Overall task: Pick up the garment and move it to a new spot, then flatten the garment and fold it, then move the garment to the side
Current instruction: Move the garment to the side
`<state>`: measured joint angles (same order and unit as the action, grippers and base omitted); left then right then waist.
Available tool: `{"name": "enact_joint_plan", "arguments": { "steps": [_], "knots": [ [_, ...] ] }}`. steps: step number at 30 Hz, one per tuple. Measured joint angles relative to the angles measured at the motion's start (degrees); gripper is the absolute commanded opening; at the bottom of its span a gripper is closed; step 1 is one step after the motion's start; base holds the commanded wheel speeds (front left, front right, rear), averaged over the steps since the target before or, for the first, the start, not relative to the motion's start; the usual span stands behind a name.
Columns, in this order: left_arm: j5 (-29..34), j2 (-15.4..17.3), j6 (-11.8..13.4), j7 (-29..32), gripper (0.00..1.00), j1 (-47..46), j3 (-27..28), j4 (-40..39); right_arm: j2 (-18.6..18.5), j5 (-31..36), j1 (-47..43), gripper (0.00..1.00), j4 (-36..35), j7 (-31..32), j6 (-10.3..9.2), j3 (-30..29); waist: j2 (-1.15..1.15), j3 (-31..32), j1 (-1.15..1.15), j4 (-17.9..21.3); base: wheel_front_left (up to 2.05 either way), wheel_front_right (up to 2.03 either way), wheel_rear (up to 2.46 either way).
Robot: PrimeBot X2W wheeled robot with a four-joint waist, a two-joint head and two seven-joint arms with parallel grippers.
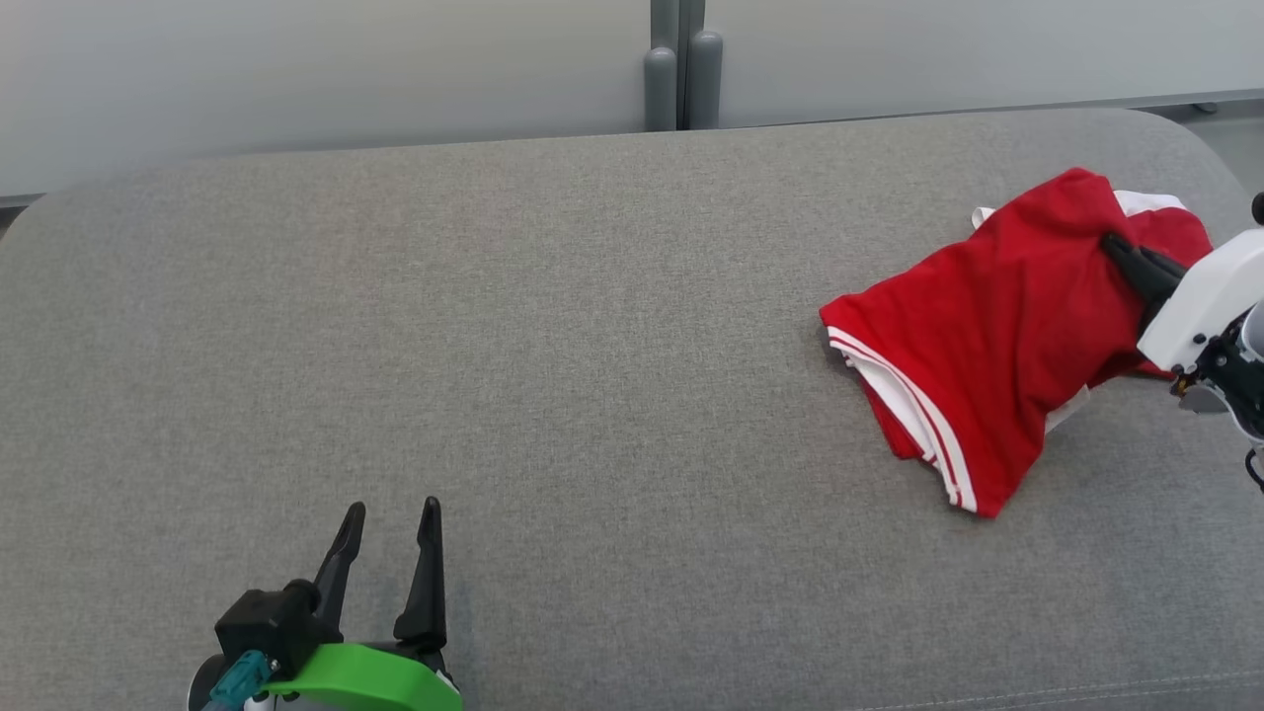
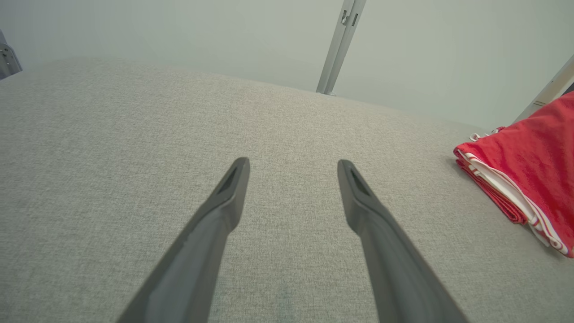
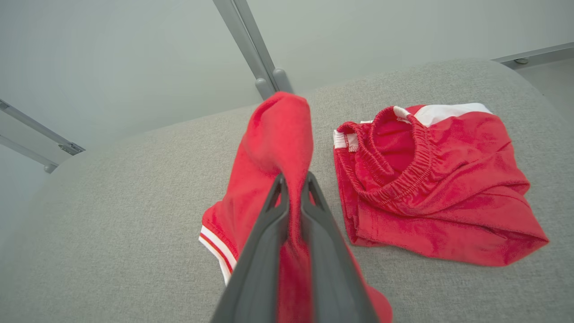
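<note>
Shorts [image 1: 987, 336], red with white stripes at the hem, lie crumpled at the far right of a grey cushion [image 1: 494, 346], near its rounded corner. One fold of the red cloth is lifted and pinched between the closed fingers of the right gripper [image 1: 1116, 244], which reaches in from the right edge. The elastic waistband lies open on the cushion just beside that fold. The left gripper [image 1: 393, 506] is at the near left, well apart from the shorts, its two dark fingers spread wide and holding nothing. A pale wall [image 1: 296, 79] with a grey post [image 1: 681, 69] stands behind.
</note>
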<state>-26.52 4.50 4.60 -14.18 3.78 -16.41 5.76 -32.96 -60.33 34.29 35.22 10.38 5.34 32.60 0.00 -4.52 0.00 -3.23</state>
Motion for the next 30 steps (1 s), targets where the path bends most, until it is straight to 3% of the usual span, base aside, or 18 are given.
{"name": "enact_joint_plan", "arguments": {
  "steps": [6,14,20,30],
  "knots": [
    [0.1,-0.1,-0.1,0.0,1.0,-0.8,-0.4,-0.3,0.7,0.9,3.9,0.0,-1.0,0.0,-1.11,-0.1,0.0,-0.9,0.0,-0.8,0.0,0.0,0.0],
    [0.2,-0.1,-0.1,0.0,1.0,-1.4,-0.4,-0.3,1.7,2.0,8.1,0.0,0.2,0.0,-4.5,-0.5,0.0,-1.8,0.0,-2.5,0.0,0.0,0.0],
    [0.5,0.0,-0.1,0.0,1.0,-1.4,-0.3,-0.3,1.9,2.5,9.7,0.0,1.8,0.0,-5.97,-0.8,0.0,-2.1,0.0,-2.7,0.0,0.0,0.0],
    [1.1,0.8,-0.1,0.1,1.0,-1.4,-0.2,-0.8,-0.5,3.6,11.7,0.0,3.6,0.0,-7.84,-1.8,0.0,-3.2,0.0,-1.9,0.0,0.0,0.0]
  ]
}}
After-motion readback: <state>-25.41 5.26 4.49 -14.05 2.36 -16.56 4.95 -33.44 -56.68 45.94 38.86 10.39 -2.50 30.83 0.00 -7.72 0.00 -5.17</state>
